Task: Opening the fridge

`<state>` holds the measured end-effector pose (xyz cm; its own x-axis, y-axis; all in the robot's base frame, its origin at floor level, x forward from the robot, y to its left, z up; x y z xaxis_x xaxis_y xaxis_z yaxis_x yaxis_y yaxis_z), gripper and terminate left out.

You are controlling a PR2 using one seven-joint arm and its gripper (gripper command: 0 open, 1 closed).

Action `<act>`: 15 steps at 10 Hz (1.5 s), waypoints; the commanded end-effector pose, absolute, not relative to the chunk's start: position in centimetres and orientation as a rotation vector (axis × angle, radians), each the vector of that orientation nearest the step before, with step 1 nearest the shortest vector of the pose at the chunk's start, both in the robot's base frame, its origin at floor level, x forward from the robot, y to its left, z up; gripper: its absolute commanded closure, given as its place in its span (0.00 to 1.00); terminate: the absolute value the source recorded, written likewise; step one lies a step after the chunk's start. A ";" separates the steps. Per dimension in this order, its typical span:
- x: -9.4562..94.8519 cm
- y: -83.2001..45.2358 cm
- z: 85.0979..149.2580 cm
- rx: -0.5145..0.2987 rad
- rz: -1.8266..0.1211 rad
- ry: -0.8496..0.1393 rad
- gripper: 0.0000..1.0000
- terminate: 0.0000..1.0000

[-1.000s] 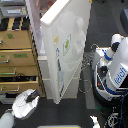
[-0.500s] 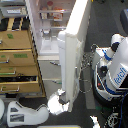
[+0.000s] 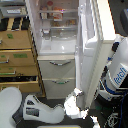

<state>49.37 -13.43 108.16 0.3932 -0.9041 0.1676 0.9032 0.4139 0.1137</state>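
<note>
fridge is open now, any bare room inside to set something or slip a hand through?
Inside the fridge, the lowest shelf above the two drawers looks mostly bare; the upper shelves are crowded with items. The gap between the cabinet and the open door is free up high; low down the gripper sits at the door's bottom edge.

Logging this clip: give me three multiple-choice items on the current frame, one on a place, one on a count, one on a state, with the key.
1. Where does the wooden cabinet stand relative to the fridge?
A. on the exterior view's left
B. on the exterior view's right
C. on top

2. How many closed drawers with silver handles sit below the open compartment?
A. one
B. two
C. four

3. The upper door is:
A. shut
B. missing
C. swung open

Key: 1 A, the cabinet borders the fridge's left side; 2 B, two stacked drawer fronts show; 3 C, lit shelves are exposed.
</note>
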 end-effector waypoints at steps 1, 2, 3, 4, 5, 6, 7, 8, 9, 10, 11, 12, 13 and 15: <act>42.9 -15.7 114.3 -0.028 -1.271 -0.318 0.00 0.00; 40.8 -20.9 115.8 -0.086 -1.314 -0.328 0.00 0.00; 39.8 -22.2 116.1 -0.102 -1.330 -0.332 0.00 0.00; 37.9 -24.4 116.1 -0.112 -1.373 -0.333 0.00 0.00; 37.7 -24.1 115.3 -0.108 -1.393 -0.320 0.00 0.00; 41.4 -19.8 112.6 -0.081 -1.346 -0.292 0.00 0.00; 43.2 -17.0 111.3 -0.061 -1.320 -0.274 0.00 0.00; 45.4 -11.1 108.9 -0.034 -1.273 -0.241 0.00 0.00; 47.3 -3.7 106.0 -0.002 -1.231 -0.200 0.00 0.00; 47.8 -2.3 105.6 0.010 -1.217 -0.197 0.00 0.00; 50.2 3.4 104.8 0.021 -1.137 -0.187 0.00 0.00; 51.9 7.7 104.5 0.029 -1.077 -0.186 0.00 0.00; 54.2 14.4 103.9 0.045 -0.966 -0.179 0.00 0.00; 55.9 20.6 103.4 0.055 -0.853 -0.178 0.00 0.00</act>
<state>49.21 -2.65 106.23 0.3811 -0.9125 0.1488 0.9101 0.3986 0.1133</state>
